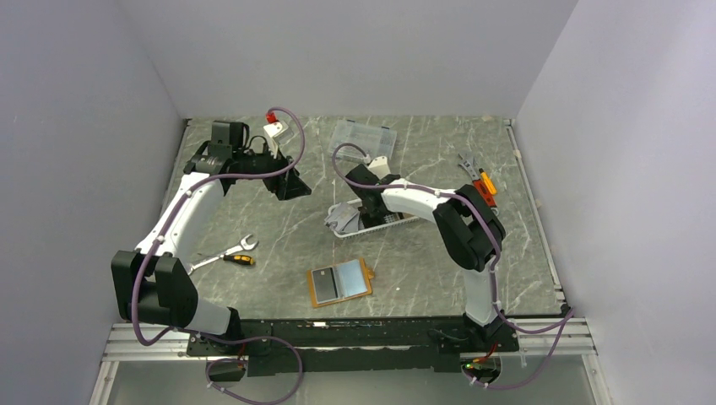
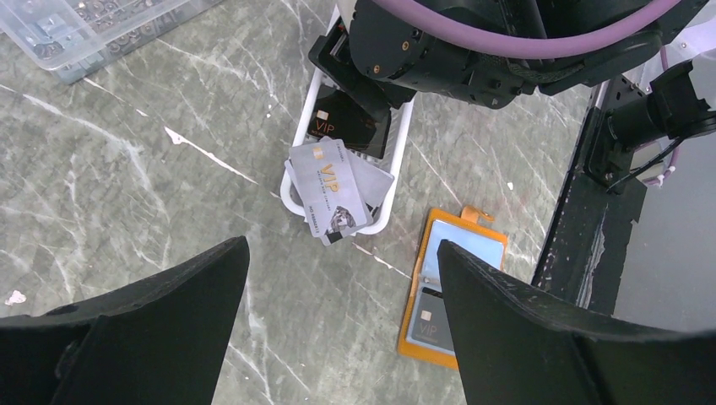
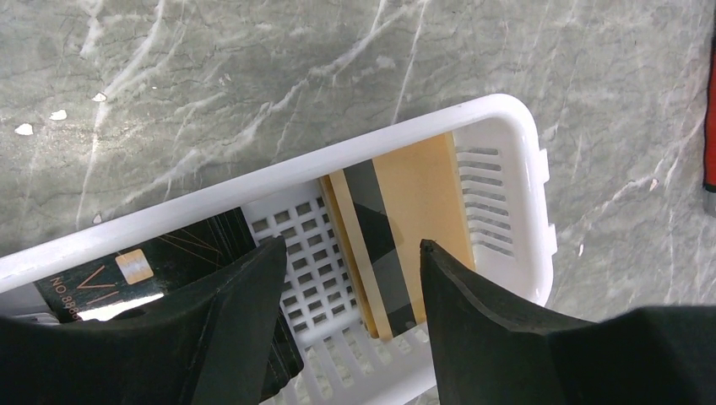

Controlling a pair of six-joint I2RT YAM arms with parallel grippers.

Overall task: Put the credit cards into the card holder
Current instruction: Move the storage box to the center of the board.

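We see the right gripper low over the white slotted basket at mid-frame, jaws parted and gripping nothing, straddling a gold-brown card that lies flat on the basket floor, a black VIP card at lower left; we judge it is lined up to pick one. The left gripper hangs wide open and empty above the worktop, apparently kept clear; grey VIP cards lean over the basket's end; the orange card holder lies open below the basket, carrying an empty pale blue sleeve and a dark card.
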